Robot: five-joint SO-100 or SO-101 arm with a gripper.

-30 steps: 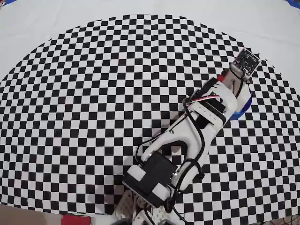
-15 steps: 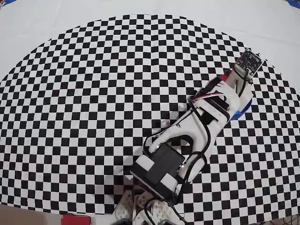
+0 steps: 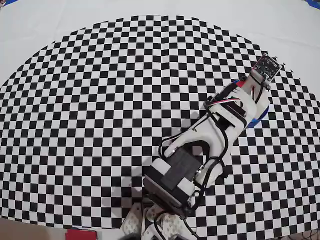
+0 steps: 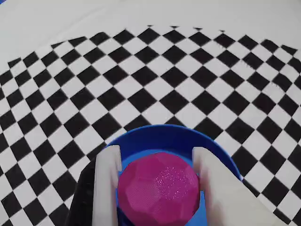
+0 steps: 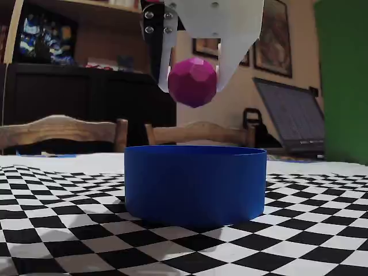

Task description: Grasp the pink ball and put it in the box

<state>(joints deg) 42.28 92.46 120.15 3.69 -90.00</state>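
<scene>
The gripper [image 5: 192, 80] is clenched on the ball [image 5: 193, 81] and holds it in the air above the box [image 5: 195, 184]. In the fixed view the ball hangs clear of the rim, not touching it, and sits over the middle part of the box. In the wrist view the ball [image 4: 158, 189] is between the two white fingers [image 4: 107, 183], with the blue wall of the box [image 4: 160, 135] curving behind it. In the overhead view the arm [image 3: 210, 140] covers almost all; only a small blue piece of the box [image 3: 259, 116] shows beside it.

I judge that the step in hand is the release. To do it well, the gripper should be lowered a little more, so the ball falls only a short way, and then opened slowly. The ball is round and will probably roll or bounce if it drops from high. The wall of the box is low, so a bounce could carry the ball out again. It is better to keep the ball over the centre and not near the rim.

The ball is magenta, with many small flat faces and a fine glitter on its skin. The box is a plain round tub of smooth, matte blue. The fingers look like white hard plastic. The surface [image 5: 69, 230] has a black and white checker pattern.
</scene>
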